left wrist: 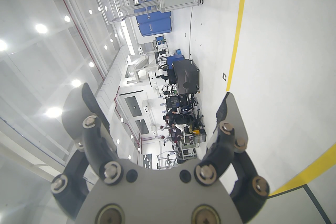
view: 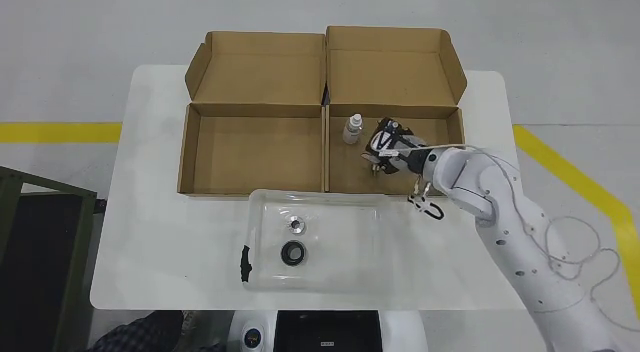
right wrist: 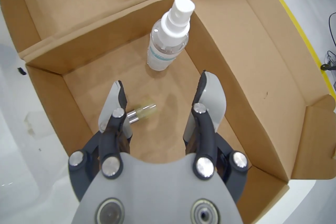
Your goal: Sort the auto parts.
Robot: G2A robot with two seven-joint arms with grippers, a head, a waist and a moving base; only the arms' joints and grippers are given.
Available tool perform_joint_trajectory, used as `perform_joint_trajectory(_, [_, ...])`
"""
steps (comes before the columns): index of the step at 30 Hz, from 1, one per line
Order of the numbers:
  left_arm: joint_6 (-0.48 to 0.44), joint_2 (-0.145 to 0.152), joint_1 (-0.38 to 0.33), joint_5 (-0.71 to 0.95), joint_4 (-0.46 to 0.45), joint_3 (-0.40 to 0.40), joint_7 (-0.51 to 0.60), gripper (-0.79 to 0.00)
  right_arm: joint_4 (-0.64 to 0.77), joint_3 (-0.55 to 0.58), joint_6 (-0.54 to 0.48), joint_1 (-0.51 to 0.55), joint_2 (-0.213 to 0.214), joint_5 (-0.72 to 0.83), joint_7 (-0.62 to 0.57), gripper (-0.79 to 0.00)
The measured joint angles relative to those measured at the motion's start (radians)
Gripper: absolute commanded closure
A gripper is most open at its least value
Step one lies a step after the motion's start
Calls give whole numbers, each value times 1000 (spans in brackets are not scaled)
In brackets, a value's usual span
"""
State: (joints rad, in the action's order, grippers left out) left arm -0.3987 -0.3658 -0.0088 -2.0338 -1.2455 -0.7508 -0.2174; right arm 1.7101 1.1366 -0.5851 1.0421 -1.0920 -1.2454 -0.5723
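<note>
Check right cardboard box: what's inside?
A spray bottle stands upright; a small glass bulb lies flat, partly covered by the open right gripper, which hides anything beneath it.

I saw a small clear plastic spray bottle [view: 352, 129] with a white pump cap standing upright in the right-hand open brown cardboard box [view: 440, 124], just right of centre in the top view. A small glass bulb with a metal base [right wrist: 143, 112] lay on its side on that box's floor, near the bottle but apart from it. In the transparent plastic tray [view: 365, 252] at lower centre, a round silver metal part [view: 297, 223] and a black ring [view: 293, 253] lay flat, close together. The left-hand open brown cardboard box [view: 250, 142] sat beside the first.
</note>
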Motion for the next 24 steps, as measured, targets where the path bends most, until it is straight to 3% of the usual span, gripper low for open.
perform_joint_trajectory(12, [0, 0, 0, 0, 0, 0, 0, -785, 250, 56, -58, 164, 23, -4, 41, -493])
perform_joint_trajectory(24, [0, 0, 0, 0, 0, 0, 0, -785, 372, -63, -71, 252, 19, -92, 102, -499])
